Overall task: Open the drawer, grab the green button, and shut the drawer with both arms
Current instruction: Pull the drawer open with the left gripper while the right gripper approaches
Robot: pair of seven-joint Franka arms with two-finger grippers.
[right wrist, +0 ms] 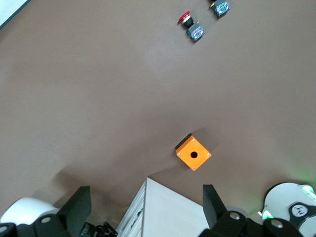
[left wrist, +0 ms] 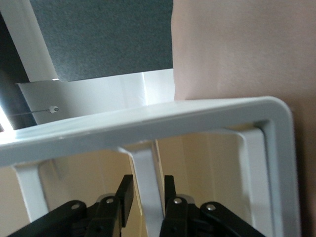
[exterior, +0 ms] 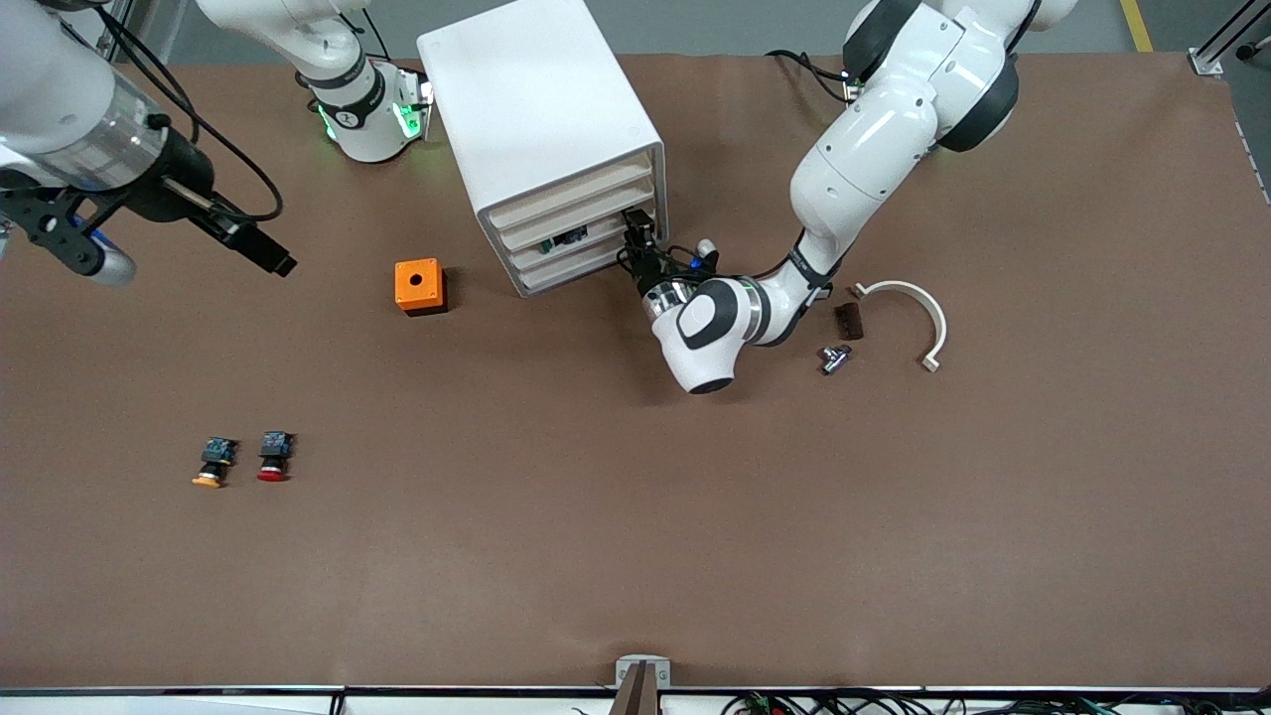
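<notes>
The left gripper (exterior: 638, 236) is sitting right at the front of the cabinet (exterior: 541, 119), at the corner toward the left arm's end of the table, and in the left wrist view its two black fingers (left wrist: 123, 195) are straddling a white upright rib (left wrist: 148, 182) under the front rim, one on each side, looking close to it but not visibly pinched, so I cannot tell whether the jaws are gripping yet. This is looking like the opening step: the drawer (exterior: 571, 241) is lying closed among the stack, just beside the jaws. The button is showing inside the cabinet; only a red-capped one (exterior: 274, 456) and an orange-capped one (exterior: 212, 463) are lying out on the table, well away from either gripper. The right gripper (right wrist: 145, 205) is on the move up high, jaws wide apart and empty, over the orange box (right wrist: 193, 152) and the cabinet's top. Next, I'd say, the left jaws are needing a firm pinch on that rib, then a straight pull outward along the drawer's slide.
</notes>
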